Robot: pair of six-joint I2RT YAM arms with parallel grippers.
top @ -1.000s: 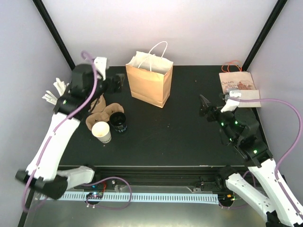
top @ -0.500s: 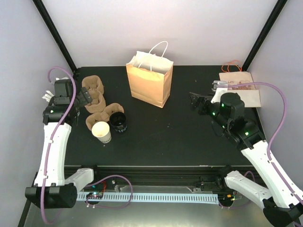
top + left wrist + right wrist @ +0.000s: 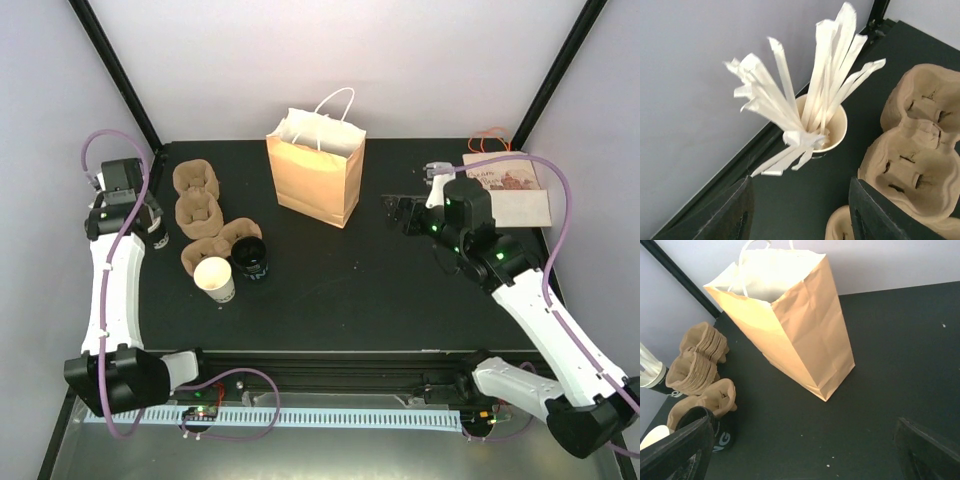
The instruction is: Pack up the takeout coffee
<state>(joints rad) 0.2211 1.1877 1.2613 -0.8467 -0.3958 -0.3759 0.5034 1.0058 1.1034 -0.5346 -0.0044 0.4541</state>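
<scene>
From the top we count one brown paper bag (image 3: 315,180) standing mid-back on the tabletop (image 3: 360,290), plus two coffees front left, the white cup (image 3: 214,278) just beside the black cup (image 3: 250,258), next to a pile of pulp carriers (image 3: 199,212). Left wrist view: one cup of wrapped straws (image 3: 822,131), with the left end effector (image 3: 800,217) partly spread near it, holding nothing. Right wrist view: that one bag again, with the right end effector (image 3: 805,450) spread wide and empty.
</scene>
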